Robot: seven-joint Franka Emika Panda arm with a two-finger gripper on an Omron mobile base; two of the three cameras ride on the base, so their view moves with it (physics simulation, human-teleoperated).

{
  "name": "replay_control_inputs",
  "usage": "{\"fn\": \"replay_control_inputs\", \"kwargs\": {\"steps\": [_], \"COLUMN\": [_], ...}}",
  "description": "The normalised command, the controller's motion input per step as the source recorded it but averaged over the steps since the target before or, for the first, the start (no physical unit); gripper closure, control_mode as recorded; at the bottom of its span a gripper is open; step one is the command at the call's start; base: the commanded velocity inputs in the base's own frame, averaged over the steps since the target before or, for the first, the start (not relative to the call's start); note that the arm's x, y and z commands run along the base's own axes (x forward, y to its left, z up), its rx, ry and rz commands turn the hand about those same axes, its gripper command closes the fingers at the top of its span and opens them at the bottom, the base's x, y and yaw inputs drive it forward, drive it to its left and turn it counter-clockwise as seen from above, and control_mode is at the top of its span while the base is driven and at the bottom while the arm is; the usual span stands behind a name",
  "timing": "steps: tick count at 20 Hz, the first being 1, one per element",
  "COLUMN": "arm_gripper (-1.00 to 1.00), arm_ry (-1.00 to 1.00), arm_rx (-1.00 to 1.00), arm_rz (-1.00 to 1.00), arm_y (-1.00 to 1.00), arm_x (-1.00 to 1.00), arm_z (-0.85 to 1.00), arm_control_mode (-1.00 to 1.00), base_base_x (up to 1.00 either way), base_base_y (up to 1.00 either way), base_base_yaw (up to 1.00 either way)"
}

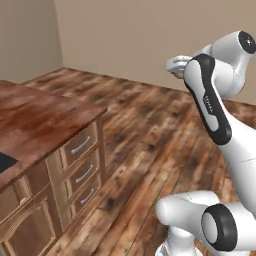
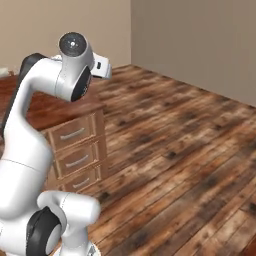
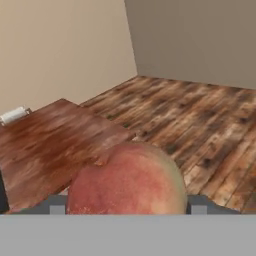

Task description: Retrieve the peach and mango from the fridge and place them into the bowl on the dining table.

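In the hand view a reddish-pink peach with a paler right side sits between my dark fingertips; my gripper is shut on it. The hand is raised high, beyond the end of the dining table, a glossy reddish-brown counter with a black sink corner. From the right base the hand hangs over the table's end. The table top lies below and left of the peach. The mango, the bowl and the fridge are out of view.
Three drawers with metal handles face the end of the table. A small white object lies at the table's far edge. Wooden plank floor stretches to beige walls meeting in a corner.
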Motion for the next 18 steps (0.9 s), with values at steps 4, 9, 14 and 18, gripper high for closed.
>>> {"fn": "replay_control_inputs", "kwargs": {"steps": [4, 9, 14, 18], "arm_gripper": [1.00, 1.00, 1.00, 1.00], "arm_ry": [0.00, 0.00, 0.00, 0.00], "arm_rx": [0.00, 0.00, 0.00, 0.00], "arm_rz": [0.00, 0.00, 0.00, 0.00], "arm_y": [0.00, 0.00, 0.00, 0.00], "arm_x": [0.00, 0.00, 0.00, 0.00], "arm_z": [0.00, 0.00, 0.00, 0.00], "arm_control_mode": [1.00, 1.00, 1.00, 1.00], "base_base_x": [0.89, 1.00, 1.00, 1.00], "base_base_y": [-0.81, -0.43, -0.11, 0.19], "base_base_yaw": [-0.60, -0.45, -0.31, -0.33]}}
